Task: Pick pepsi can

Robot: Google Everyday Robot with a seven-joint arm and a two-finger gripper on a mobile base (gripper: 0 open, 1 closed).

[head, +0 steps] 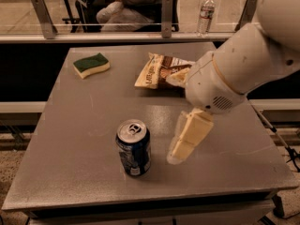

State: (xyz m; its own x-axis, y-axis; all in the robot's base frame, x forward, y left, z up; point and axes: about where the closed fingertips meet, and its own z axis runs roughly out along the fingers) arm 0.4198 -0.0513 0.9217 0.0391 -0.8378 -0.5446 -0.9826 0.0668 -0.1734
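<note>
The pepsi can (pixel 134 147) is a dark blue can with a silver top and pull tab. It stands upright on the grey table (pixel 70 125), near the front and a little left of centre. My gripper (pixel 179 153) is cream-coloured and hangs from the big white arm (pixel 234 69). It points down just right of the can, at about the can's height, with a small gap between them. The gripper holds nothing that I can see.
A brown chip bag (pixel 157 71) lies at the back centre, partly behind the arm. A green and yellow sponge (pixel 91 64) lies at the back left. A clear water bottle (pixel 205 14) stands beyond the rail, and a person sits there.
</note>
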